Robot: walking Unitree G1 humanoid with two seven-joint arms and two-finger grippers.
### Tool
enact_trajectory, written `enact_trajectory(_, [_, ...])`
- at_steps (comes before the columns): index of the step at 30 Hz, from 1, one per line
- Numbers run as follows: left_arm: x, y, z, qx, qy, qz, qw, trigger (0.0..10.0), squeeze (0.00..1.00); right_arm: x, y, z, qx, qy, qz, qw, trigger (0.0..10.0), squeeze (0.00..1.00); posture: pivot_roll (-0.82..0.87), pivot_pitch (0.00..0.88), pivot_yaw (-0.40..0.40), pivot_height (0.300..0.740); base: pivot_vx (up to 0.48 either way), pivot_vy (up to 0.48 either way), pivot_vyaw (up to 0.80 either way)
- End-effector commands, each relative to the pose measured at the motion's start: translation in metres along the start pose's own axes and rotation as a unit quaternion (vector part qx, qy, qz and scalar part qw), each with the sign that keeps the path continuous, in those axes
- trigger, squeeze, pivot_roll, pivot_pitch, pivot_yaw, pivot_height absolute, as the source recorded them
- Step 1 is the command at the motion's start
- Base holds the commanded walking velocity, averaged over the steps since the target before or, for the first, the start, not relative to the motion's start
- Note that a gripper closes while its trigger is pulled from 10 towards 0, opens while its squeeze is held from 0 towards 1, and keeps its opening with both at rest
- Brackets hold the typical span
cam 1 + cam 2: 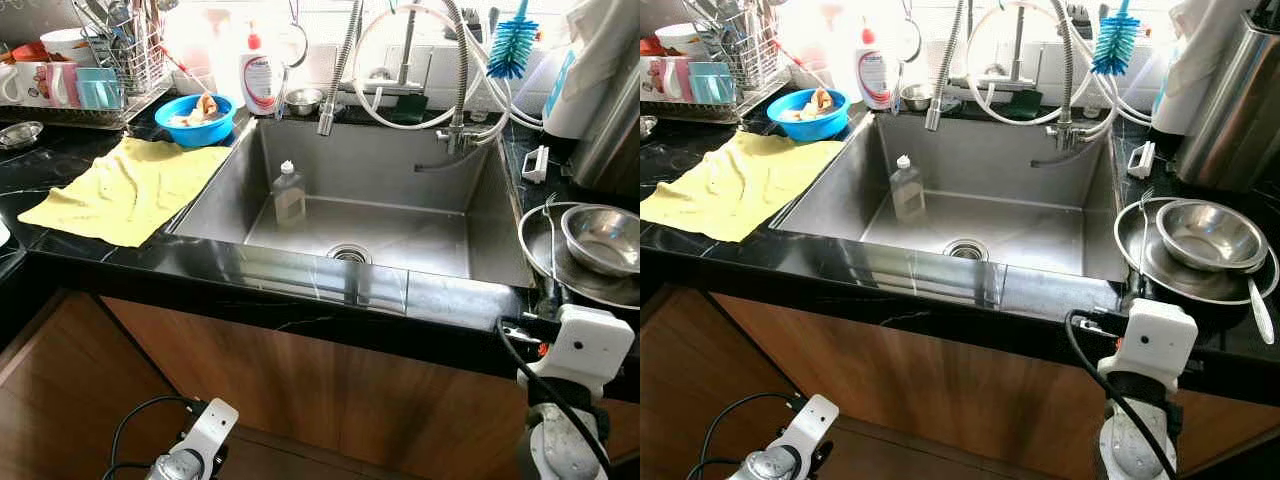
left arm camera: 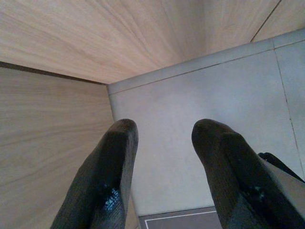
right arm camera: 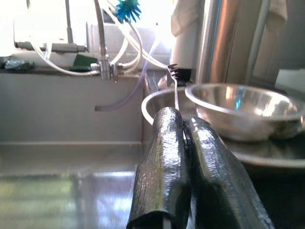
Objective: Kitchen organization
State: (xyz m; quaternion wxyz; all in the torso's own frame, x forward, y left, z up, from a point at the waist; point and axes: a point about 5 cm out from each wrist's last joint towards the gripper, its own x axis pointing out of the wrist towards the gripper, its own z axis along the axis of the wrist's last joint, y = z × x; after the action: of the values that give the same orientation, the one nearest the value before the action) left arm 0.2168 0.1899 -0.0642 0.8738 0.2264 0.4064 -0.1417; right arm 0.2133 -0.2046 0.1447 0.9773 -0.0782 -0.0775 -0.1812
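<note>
One fork (image 3: 174, 88) is pinched between the pressed-together fingers of the right gripper (image 3: 183, 125), its thin handle running up from the fingertips and its tines standing just beside the rim of the steel bowl (image 1: 1208, 234). It looks light, stiff and slick: bare metal on a narrow shaft, so it could twist or slide in a two-finger pinch. A hold low on the handle, well back from the tines, seems the sound place, and that is roughly where the fingers sit now.

Beside the fork, the bowl rests inside a wider steel dish (image 1: 1133, 250) on the black counter, just right of the sink (image 1: 940, 160). A second utensil's handle (image 1: 1259, 309) lies over the dish's rim on the side away from the sink. Inside the sink a small clear bottle (image 1: 906, 187) stands upright near the left wall, not far from the drain. Left of the sink lies a yellow cloth (image 1: 730, 185), with a blue bowl (image 1: 807, 112) behind it at the sink's back left corner.

Well below the sink, by the wooden cabinet front, the left gripper (image 2: 162, 157) hangs idle with its fingers spread and nothing between them.
</note>
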Motion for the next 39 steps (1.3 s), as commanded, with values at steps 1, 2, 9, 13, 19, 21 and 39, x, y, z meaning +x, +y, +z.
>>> enact_trajectory(1, [-0.002,0.002,-0.007,0.013,0.009,0.001,1.000,10.0,0.00,0.001,0.002,0.002,-0.007,-0.005,0.010,1.000,10.0,0.00,-0.16,0.000,0.045,0.740,0.000,0.000,0.00])
enact_trajectory(2, [-0.002,0.002,-0.007,0.013,0.009,0.001,1.000,10.0,0.00,0.002,0.003,0.002,-0.008,-0.006,0.013,1.000,10.0,0.00,-0.16,0.000,0.045,0.740,0.000,0.000,0.00])
enact_trajectory(9, [-0.002,0.002,-0.006,0.012,0.009,0.001,1.000,10.0,0.00,0.013,0.009,0.010,-0.053,-0.033,0.043,0.997,10.0,0.00,-0.16,0.000,0.050,0.740,0.000,0.000,0.00])
enact_trajectory(13, [-0.002,0.002,-0.006,0.010,0.009,0.002,1.000,10.0,0.00,0.029,0.022,0.015,-0.059,-0.039,0.100,0.992,10.0,0.00,-0.16,0.000,0.051,0.740,0.000,0.000,0.00])
enact_trajectory(19, [-0.001,0.001,-0.006,0.010,0.009,0.001,1.000,10.0,0.00,0.051,0.041,0.013,-0.084,-0.030,0.176,0.980,10.0,0.00,-0.15,0.000,0.052,0.740,0.000,0.000,0.00])
enact_trajectory(21, [-0.001,0.001,-0.006,0.010,0.009,0.001,1.000,10.0,0.00,0.060,0.051,0.013,-0.104,-0.025,0.222,0.969,10.0,0.00,-0.15,0.000,0.048,0.740,0.000,0.000,0.00])
enact_trajectory(39, [-0.003,-0.001,-0.010,0.008,0.010,-0.002,1.000,10.0,0.00,0.120,0.080,0.026,-0.091,0.024,0.287,0.953,10.0,0.00,-0.12,0.000,0.040,0.740,0.000,0.000,0.00])
